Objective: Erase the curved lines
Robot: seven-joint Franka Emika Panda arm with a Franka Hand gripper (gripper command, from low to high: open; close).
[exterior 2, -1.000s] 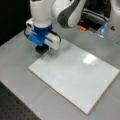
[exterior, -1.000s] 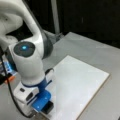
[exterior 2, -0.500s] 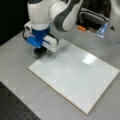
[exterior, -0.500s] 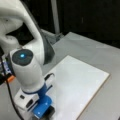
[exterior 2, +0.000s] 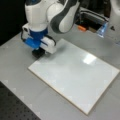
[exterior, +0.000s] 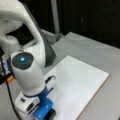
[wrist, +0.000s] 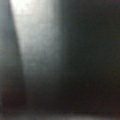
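Currently gripper [exterior 2: 38, 53], grip state unclear, sits at board [exterior 2: 75, 75] corner; no curve lines visible, risks catching the board's edge.

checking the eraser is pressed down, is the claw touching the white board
Cannot tell. In a front view the claw sits low at the board's corner, but its dark tip hides any contact or gap.

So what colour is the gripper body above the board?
Bright blue, with white housing; the gripper shows best in a front view, at the whiteboard's corner.
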